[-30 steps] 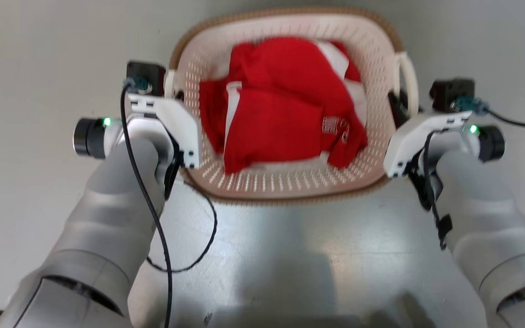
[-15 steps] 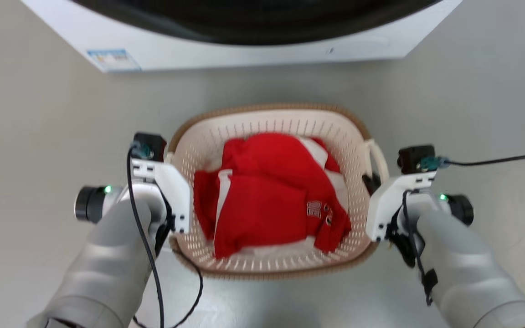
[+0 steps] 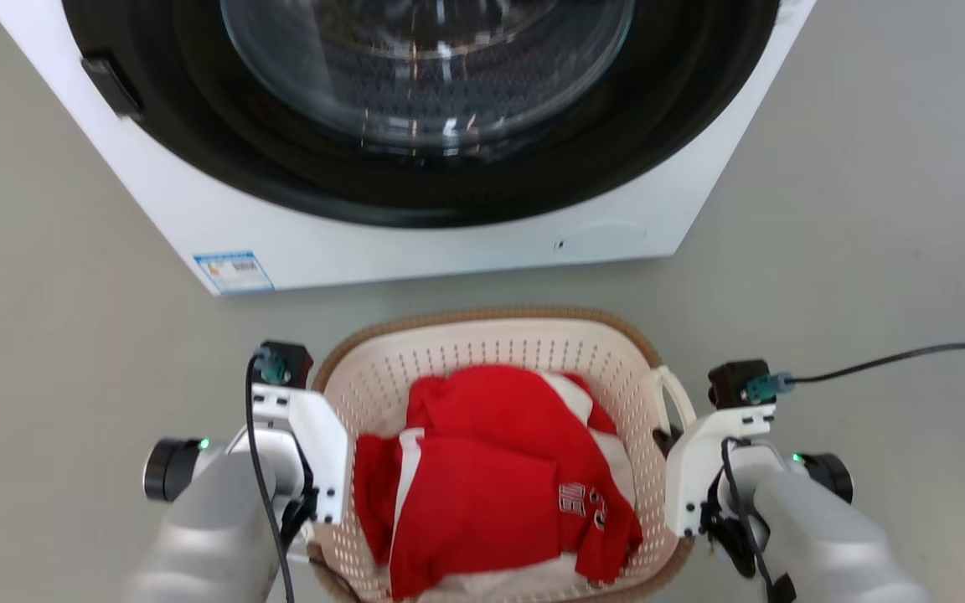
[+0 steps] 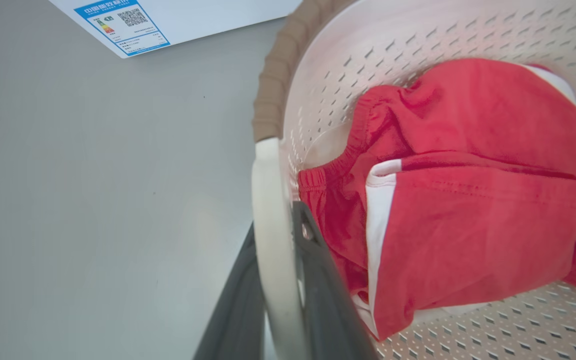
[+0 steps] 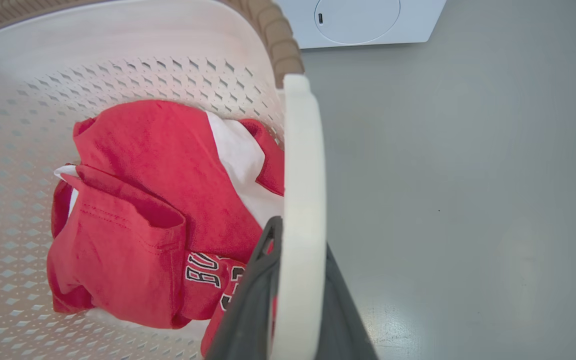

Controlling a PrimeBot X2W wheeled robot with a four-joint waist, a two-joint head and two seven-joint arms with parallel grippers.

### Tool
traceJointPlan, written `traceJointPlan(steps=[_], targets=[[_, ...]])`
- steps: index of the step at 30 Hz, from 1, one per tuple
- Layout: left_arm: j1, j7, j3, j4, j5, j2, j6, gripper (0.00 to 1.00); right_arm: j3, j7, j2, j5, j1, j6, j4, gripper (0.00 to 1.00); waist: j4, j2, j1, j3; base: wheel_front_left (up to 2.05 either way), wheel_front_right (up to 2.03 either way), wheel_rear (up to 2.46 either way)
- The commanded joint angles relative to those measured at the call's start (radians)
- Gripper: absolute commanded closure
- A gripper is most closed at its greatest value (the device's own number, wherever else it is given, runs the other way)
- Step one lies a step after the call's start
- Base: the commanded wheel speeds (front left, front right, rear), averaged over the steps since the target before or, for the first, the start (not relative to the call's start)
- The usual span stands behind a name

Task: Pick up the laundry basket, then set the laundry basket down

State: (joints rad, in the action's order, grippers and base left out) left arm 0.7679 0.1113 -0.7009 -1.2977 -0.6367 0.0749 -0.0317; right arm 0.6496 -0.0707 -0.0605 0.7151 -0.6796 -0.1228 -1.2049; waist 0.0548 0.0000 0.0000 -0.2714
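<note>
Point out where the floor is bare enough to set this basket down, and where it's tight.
Bare floor lies left of the laundry basket, below the washing machine. A wider bare stretch lies right of both, where a black cable runs. Tight: the strip between machine and basket rim. Left tool and right tool clamp its handles.

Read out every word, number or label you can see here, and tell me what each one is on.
"BU": black-edged white letters on the red garment in the laundry basket; the rest is folded out of sight.
"2": number on the same garment; the next digit is partly hidden.
Blue-and-white sticker on the washing machine: Chinese heading, QR code and small print, too small to read.
</note>
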Motion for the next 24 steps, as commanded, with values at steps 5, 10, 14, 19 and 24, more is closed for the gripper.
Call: traceJointPlan(steps=[5,10,14,19,24], targets=[[-0.039,0.008,0.007,0.007,-0.016,0.046,-0.012,1.0,0.046,-0.004,0.01,0.029,0.039,-0.008,0.006,1.0,0.012,0.0,0.0,0.1,0.0,0.0,0.0],[-0.061,0.018,0.001,0.007,-0.021,0.047,-0.014,1.0,0.065,-0.004,0.01,0.051,0.042,-0.008,-0.011,1.0,0.009,0.0,0.0,0.139,0.0,0.0,0.0],[-0.073,0.023,-0.001,0.007,-0.027,0.047,-0.015,1.0,0.077,0.003,0.01,0.065,0.04,-0.008,-0.022,1.0,0.007,0.0,0.0,0.16,0.0,0.0,0.0],[-0.089,0.027,-0.006,0.007,-0.03,0.049,-0.019,1.0,0.095,0.004,0.01,0.084,0.049,-0.008,-0.028,1.0,0.005,0.0,0.0,0.182,0.0,0.0,0.0],[-0.096,0.031,-0.01,0.007,-0.034,0.054,-0.019,1.0,0.116,0.002,0.01,0.101,0.053,-0.008,-0.028,1.0,0.008,0.0,0.0,0.191,0.0,0.0,0.0]])
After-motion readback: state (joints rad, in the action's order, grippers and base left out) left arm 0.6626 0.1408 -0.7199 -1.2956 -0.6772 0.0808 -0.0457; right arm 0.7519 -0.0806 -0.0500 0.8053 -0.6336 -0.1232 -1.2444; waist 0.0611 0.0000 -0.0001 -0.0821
